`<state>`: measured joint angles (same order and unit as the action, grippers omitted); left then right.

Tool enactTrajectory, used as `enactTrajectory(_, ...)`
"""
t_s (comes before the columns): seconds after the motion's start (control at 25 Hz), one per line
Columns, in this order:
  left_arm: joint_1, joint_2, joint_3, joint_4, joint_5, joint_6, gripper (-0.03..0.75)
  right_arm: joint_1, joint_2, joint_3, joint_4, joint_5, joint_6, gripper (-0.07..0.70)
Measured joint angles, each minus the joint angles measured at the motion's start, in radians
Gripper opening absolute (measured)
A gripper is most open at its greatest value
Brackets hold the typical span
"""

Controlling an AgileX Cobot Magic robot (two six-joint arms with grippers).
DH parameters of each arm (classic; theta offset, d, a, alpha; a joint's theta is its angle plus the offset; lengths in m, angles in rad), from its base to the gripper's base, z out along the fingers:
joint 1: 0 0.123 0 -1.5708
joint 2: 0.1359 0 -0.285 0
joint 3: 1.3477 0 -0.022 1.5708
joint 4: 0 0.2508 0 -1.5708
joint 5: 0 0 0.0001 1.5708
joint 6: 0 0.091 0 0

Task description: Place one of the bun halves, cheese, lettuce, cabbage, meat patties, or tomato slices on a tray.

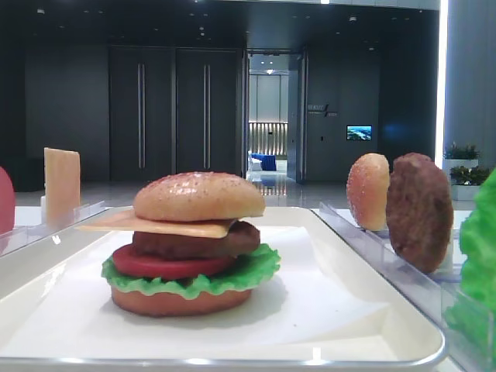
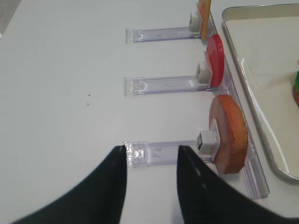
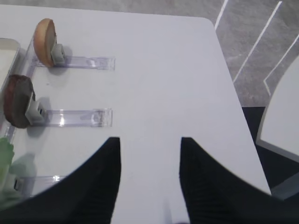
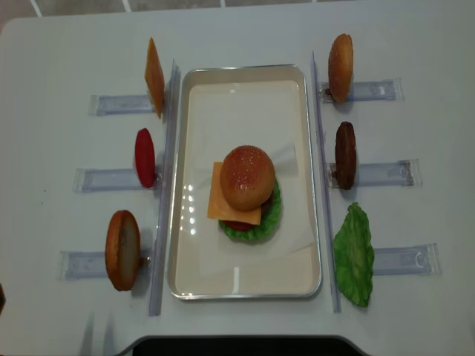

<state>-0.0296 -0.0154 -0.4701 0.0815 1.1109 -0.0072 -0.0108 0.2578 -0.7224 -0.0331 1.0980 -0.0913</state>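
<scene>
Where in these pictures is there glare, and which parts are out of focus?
Overhead view: ceiling lights glare on the tray floor left of the burger. Low front view: bright glints on the tray's near rim, lettuce leaf at right blurred. Both wrist views: the dark jaws in the foreground are soft, while the table is sharp.

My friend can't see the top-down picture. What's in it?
A toy burger sits stacked on a white tray. Cheese, a tomato slice and a bun stand left; another bun, a patty and lettuce are right.

Left gripper (image 2: pixel 152 154) hovering over desk (image 2: pixel 70 93), jaws standing apart. Bun (image 2: pixel 229 133), tomato (image 2: pixel 215 59), cheese (image 2: pixel 203 16) standing upright in racks (image 2: pixel 161 85) beside tray (image 2: pixel 252 107).
</scene>
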Motion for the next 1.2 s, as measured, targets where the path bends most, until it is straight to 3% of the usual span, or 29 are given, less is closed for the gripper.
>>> enactTrajectory(0.12,0.000,0.000,0.000,0.000,0.000,0.000,0.282,0.000,-0.086,0.000,0.000,0.088,0.013,0.286)
enactTrajectory(0.24,0.000,0.000,0.000,0.000,0.000,0.000,0.282,0.000,-0.154,0.001,0.000,0.121,0.067,0.286)
enactTrajectory(0.68,0.000,0.000,0.000,0.000,0.000,0.000,0.282,0.000,-0.265,0.144,0.040,0.127,0.111,0.286)
enactTrajectory(0.84,0.000,0.000,0.000,0.000,0.000,0.000,0.282,0.000,-0.266,0.208,0.109,0.063,0.076,0.286)
enactTrajectory(1.2,0.000,0.000,0.000,0.000,0.000,0.000,0.282,0.000,-0.266,0.216,0.127,0.038,0.049,0.286)
